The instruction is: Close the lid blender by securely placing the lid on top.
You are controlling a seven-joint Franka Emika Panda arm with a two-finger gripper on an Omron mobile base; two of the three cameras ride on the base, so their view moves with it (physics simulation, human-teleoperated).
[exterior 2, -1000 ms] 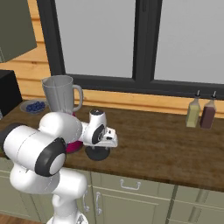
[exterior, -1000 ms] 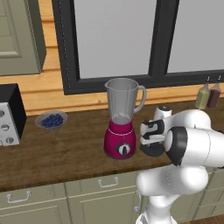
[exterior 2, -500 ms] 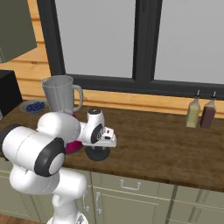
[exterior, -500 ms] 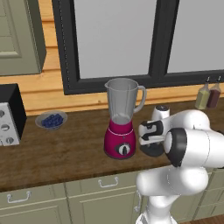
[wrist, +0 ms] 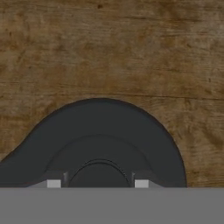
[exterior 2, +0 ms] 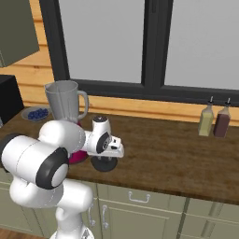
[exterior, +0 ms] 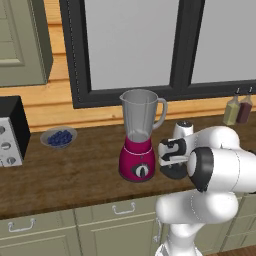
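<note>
You see the blender (exterior: 138, 145) just to the left of the gripper (wrist: 99, 183), standing upright on the counter (exterior: 75, 175). Its clear grey jar (exterior: 139, 116) is open at the top and looks empty, above the magenta base with the round dial. Farther to the left of the gripper, well apart from it, a small grey bowl (exterior: 58, 137) holds blue berries. Beyond that bowl, at the far left, stands a silver-and-black toaster oven (exterior: 10, 132). To the right of the gripper and toward the back wall, two bottles (exterior 2: 214, 122) stand close together, one with yellowish content and one with dark content.

The lid (wrist: 109, 140) lies flat on the counter directly under the gripper, beside the blender base on its right. In the hand view the two fingertips (wrist: 54, 183) are on both sides of the raised centre knob, and the gripper is clenched on this knob.

The counter is of dark brown wood. Below it are pale green cabinet fronts with metal handles (exterior 2: 139, 198). Behind it is a light wooden wall with a large dark-framed window (exterior: 180, 45), and an upper cabinet (exterior: 22, 42) hangs at the left.
</note>
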